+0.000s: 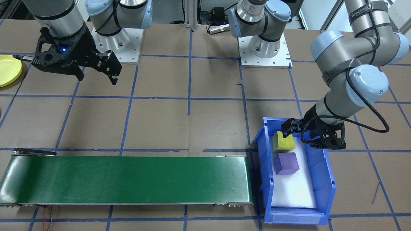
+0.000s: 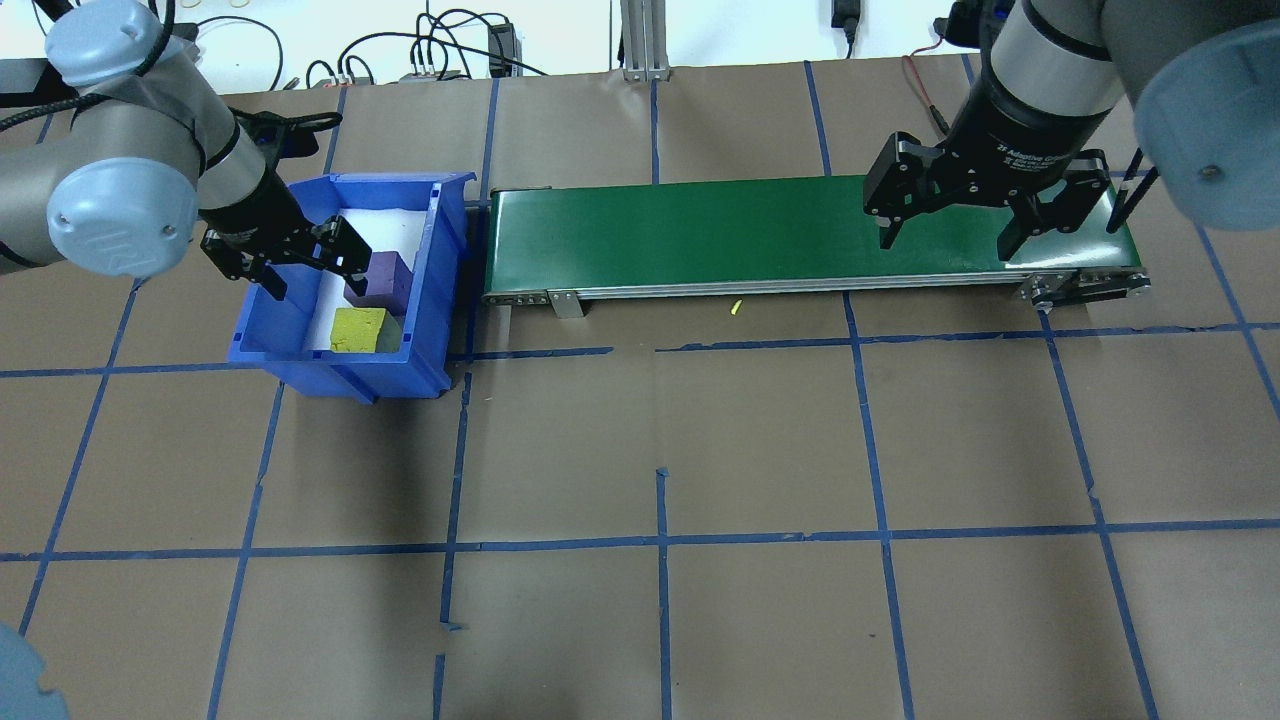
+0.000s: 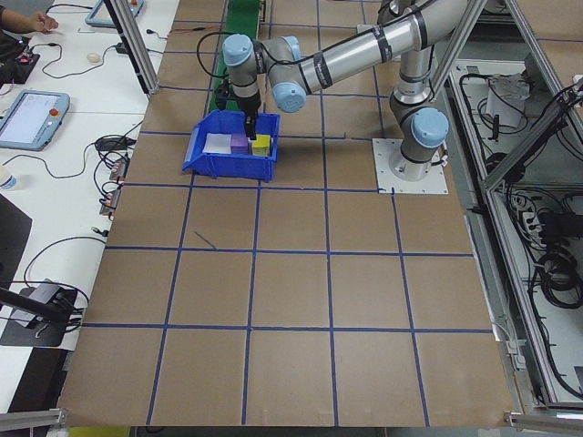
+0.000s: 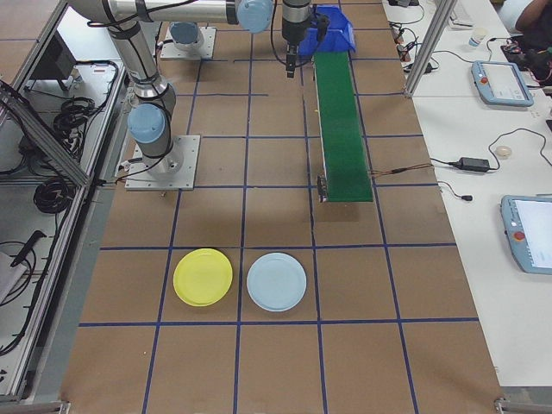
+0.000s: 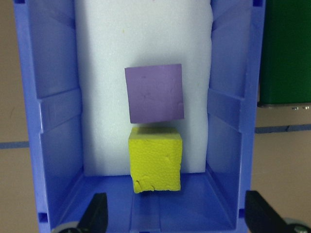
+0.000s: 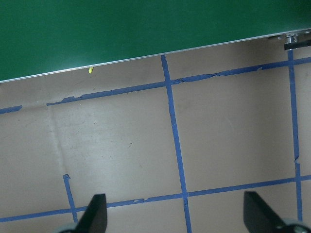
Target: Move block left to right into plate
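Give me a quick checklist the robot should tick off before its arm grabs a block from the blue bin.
1. Left gripper open above the bin: ok.
2. Yellow block free and nearest the fingers: ok.
3. Purple block clear of the yellow one: cannot tell, they sit very close.
4. Green conveyor belt bare: ok.
5. Right gripper open at the belt's far end: ok.
6. Yellow plate empty: ok.

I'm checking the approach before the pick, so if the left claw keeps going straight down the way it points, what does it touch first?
Probably the yellow block: the left claw hangs open over the blue bin, roughly centred on it. Depth is uncertain.
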`<action>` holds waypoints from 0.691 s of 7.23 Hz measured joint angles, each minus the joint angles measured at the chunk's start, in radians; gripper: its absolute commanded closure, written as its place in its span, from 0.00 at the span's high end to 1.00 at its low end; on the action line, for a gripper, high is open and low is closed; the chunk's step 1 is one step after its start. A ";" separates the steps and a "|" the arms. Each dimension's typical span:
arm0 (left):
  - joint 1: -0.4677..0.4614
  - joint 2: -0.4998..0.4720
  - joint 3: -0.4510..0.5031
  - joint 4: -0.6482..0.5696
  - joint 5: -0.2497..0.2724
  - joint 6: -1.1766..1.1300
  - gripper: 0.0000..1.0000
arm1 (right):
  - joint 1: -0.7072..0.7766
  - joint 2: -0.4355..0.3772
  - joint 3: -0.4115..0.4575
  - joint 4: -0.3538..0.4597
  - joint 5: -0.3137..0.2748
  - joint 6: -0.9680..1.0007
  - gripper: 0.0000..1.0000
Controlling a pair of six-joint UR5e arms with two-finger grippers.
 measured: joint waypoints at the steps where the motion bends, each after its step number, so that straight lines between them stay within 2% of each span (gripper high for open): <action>1: 0.014 -0.014 -0.020 0.031 -0.003 -0.003 1.00 | 0.000 0.000 0.000 0.000 0.000 0.000 1.00; 5: 0.014 -0.043 -0.054 0.056 -0.013 -0.024 0.99 | 0.000 0.000 0.000 0.000 0.000 0.000 1.00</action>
